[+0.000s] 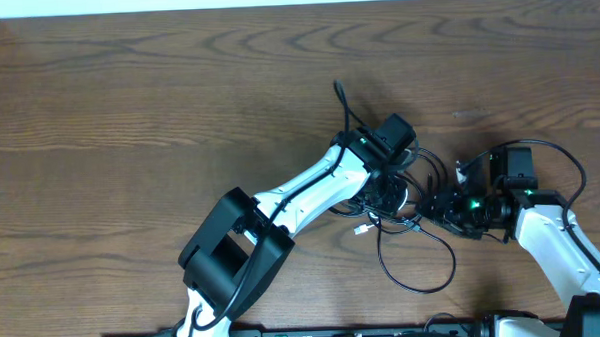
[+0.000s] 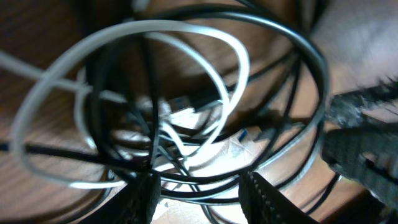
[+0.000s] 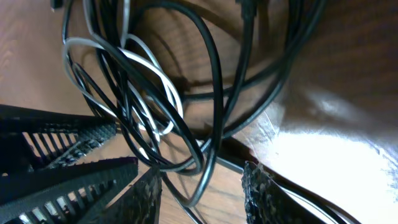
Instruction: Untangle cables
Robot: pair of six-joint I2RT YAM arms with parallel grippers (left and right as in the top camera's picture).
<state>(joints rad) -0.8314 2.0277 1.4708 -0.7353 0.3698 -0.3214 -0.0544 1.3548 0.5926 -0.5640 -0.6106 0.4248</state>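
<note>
The cables (image 1: 407, 210) lie in a knot between my two grippers, with one black loop (image 1: 419, 274) trailing toward the front edge. A black end (image 1: 338, 90) points away, and a small white plug (image 1: 362, 228) lies beside the knot. My left gripper (image 1: 393, 190) hangs over the tangle. In the left wrist view that gripper (image 2: 205, 199) is open, and black cables (image 2: 298, 43) and the white cable (image 2: 124, 31) cross the gap. My right gripper (image 1: 444, 208) faces the knot from the right. It (image 3: 205, 196) is open around a black cable loop (image 3: 214, 81) that hangs free of the pads.
The two grippers are almost touching over the knot. My left gripper's ribbed fingers (image 3: 62, 149) fill the left of the right wrist view. The right gripper (image 2: 360, 143) shows at the right of the left wrist view. Wooden table (image 1: 128, 114) extends to the left and back.
</note>
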